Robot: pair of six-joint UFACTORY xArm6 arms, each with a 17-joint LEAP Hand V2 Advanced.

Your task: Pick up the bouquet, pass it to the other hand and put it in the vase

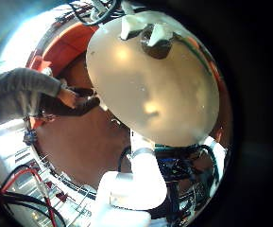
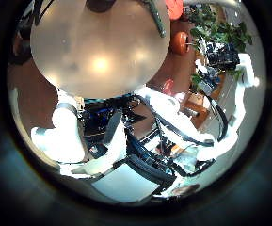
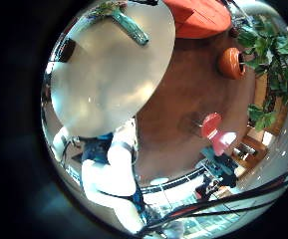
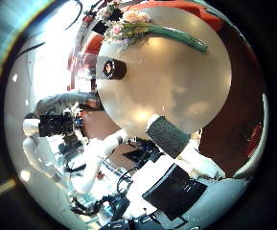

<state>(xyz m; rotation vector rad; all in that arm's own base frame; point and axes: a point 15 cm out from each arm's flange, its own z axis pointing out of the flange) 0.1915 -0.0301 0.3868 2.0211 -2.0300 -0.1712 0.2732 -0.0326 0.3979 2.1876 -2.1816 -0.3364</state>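
In the right thumb side palm view the bouquet (image 4: pixel 143 29) lies flat on the round table (image 4: pixel 176 91), flowers near the rim and stalk pointing across it. The vase (image 4: pixel 112 68) stands upright beside it, seen from above. The bouquet also shows on the table in the right little finger side palm view (image 3: pixel 126 20). My right hand (image 3: pixel 114 174) is well above the table, fingers relaxed, holding nothing. My left hand (image 2: pixel 74 132) is beyond the table's edge, fingers spread and empty. A stalk-like thing (image 2: pixel 156 19) lies at the table's rim in the left thumb side palm view.
The left little finger side palm view shows the table (image 1: pixel 160 95) with white and dark parts (image 1: pixel 153 40) at its far rim that I cannot identify. Potted plants (image 3: pixel 268 45) and a round pot (image 3: pixel 231 62) stand on the floor beyond the table.
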